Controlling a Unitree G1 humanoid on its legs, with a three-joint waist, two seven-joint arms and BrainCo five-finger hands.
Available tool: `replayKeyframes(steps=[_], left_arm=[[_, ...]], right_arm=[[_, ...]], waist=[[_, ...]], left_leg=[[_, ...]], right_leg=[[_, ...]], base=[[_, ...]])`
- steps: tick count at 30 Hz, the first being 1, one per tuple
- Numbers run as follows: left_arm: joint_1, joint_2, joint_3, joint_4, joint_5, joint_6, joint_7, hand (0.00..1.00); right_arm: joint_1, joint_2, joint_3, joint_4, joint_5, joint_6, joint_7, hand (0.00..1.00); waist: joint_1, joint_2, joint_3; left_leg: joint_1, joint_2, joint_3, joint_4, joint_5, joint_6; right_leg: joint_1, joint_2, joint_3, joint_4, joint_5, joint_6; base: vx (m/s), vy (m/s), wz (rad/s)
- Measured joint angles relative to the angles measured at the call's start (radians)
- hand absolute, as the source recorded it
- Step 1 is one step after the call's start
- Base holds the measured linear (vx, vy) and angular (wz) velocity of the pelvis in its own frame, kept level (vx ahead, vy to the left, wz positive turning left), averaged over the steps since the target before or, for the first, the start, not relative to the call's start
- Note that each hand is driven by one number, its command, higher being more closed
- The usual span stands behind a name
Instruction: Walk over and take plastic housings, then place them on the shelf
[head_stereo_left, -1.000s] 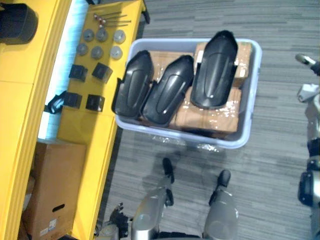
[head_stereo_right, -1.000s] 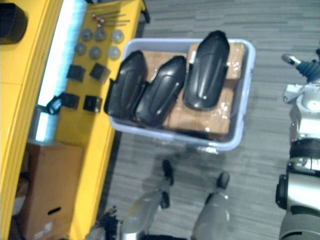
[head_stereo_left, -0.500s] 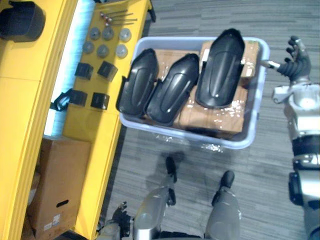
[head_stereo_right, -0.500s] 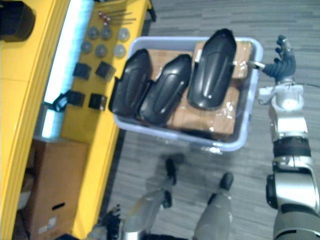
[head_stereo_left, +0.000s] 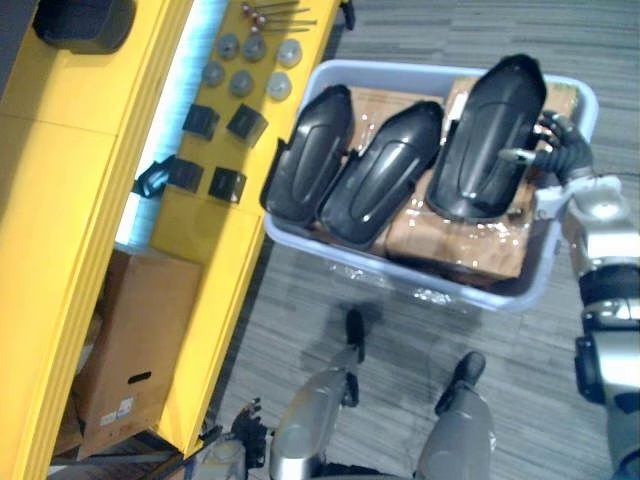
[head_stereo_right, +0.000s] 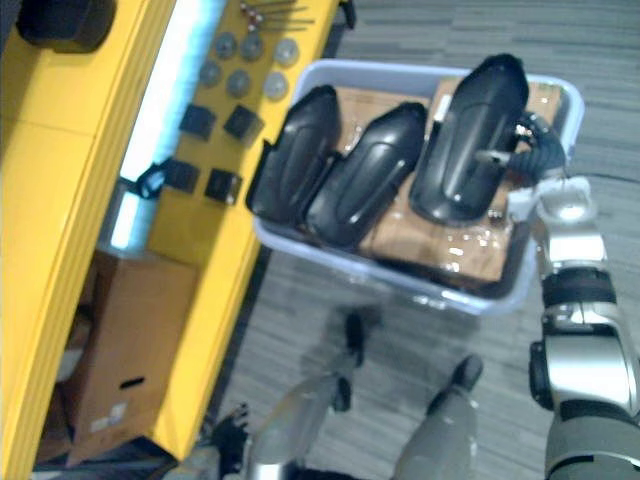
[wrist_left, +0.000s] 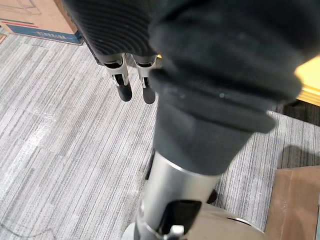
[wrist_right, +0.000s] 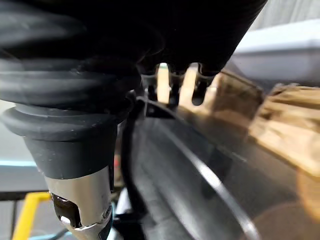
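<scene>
Three black plastic housings lie side by side on brown boxes in a pale bin (head_stereo_left: 390, 72): a left one (head_stereo_left: 308, 155), a middle one (head_stereo_left: 380, 175) and a longer right one (head_stereo_left: 485, 135). My right hand (head_stereo_left: 560, 145) is inside the bin at the right housing's right edge. Its thumb tip touches the glossy shell, and its relaxed fingers (wrist_right: 197, 85) stay beside the shell without closing round it. Low by my side, my left hand (wrist_left: 122, 75) hangs over the floor with straight fingers and holds nothing.
A yellow shelf (head_stereo_left: 70, 180) runs along my left, touching the bin. Its lower level (head_stereo_left: 215, 250) carries small black blocks and grey discs. Another black housing (head_stereo_left: 85, 20) sits on its top level. A cardboard box (head_stereo_left: 140, 350) stands underneath. Grey carpet lies around the bin.
My right hand has come down from the far right, crossed the bin's rim and reached the right housing's edge. The whole picture has shifted, so the camera has moved; the housings lie as before.
</scene>
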Motion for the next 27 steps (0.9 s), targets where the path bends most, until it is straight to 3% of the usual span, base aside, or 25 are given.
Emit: replayKeyframes(steps=[6, 9, 13, 19, 25, 26, 27], left_arm=[[-0.008, -0.004, -0.028, 0.011, -0.01, -0.001, 0.002, 0.0], [-0.008, -0.008, -0.04, 0.015, -0.041, -0.001, 0.01, 0.0], [-0.008, -0.007, -0.047, 0.015, -0.042, -0.002, 0.013, 0.0], [-0.015, -0.006, -0.063, 0.022, -0.058, -0.003, 0.014, 0.0], [-0.017, -0.019, -0.066, 0.041, -0.094, -0.001, 0.015, 0.0], [-0.017, -0.02, -0.068, 0.044, -0.108, -0.001, 0.015, 0.0], [-0.017, -0.021, -0.07, 0.047, -0.113, -0.001, 0.015, 0.0]], right_arm=[[0.0, 0.01, -0.034, 0.029, -0.047, 0.058, -0.131, 0.0], [0.0, 0.028, -0.048, 0.031, -0.08, 0.086, -0.232, 0.0], [0.001, 0.036, -0.056, 0.041, -0.098, 0.092, -0.309, 0.0], [0.008, 0.041, -0.07, 0.041, -0.098, 0.092, -0.335, 0.0], [0.007, 0.035, -0.069, 0.062, -0.12, 0.091, -0.304, 0.0], [0.006, 0.029, -0.069, 0.063, -0.131, 0.091, -0.29, 1.0], [0.006, 0.025, -0.068, 0.065, -0.139, 0.091, -0.283, 1.0]], waist=[[0.011, 0.018, -0.013], [0.015, 0.029, -0.021], [0.016, 0.03, -0.022], [0.019, 0.036, -0.026], [0.021, 0.052, -0.038], [0.022, 0.055, -0.04], [0.023, 0.056, -0.041]], left_leg=[[-0.002, 0.005, 0.004, 0.01, -0.003, 0.0], [-0.015, 0.009, 0.006, 0.035, -0.021, 0.0], [-0.017, 0.009, 0.015, 0.037, -0.025, 0.0], [-0.028, 0.007, 0.025, 0.072, -0.049, 0.005], [-0.046, 0.0, 0.02, 0.11, -0.072, 0.01], [-0.048, 0.0, 0.019, 0.112, -0.073, 0.009], [-0.048, 0.0, 0.019, 0.113, -0.073, 0.009]], right_leg=[[-0.001, 0.001, 0.003, -0.001, 0.0, 0.0], [-0.004, 0.002, 0.004, -0.001, 0.0, 0.0], [-0.008, 0.002, 0.012, -0.002, 0.0, 0.0], [-0.012, 0.0, 0.021, 0.002, 0.0, 0.002], [-0.015, -0.014, 0.018, 0.02, -0.018, 0.007], [-0.016, -0.015, 0.018, 0.02, -0.018, 0.007], [-0.016, -0.015, 0.018, 0.02, -0.018, 0.007]], base=[[0.0, -0.028, -0.02], [0.01, -0.038, -0.03], [0.02, -0.027, -0.06], [0.02, -0.014, -0.04], [0.01, -0.008, 0.03], [0.0, 0.0, 0.0], [0.0, 0.0, 0.0]])
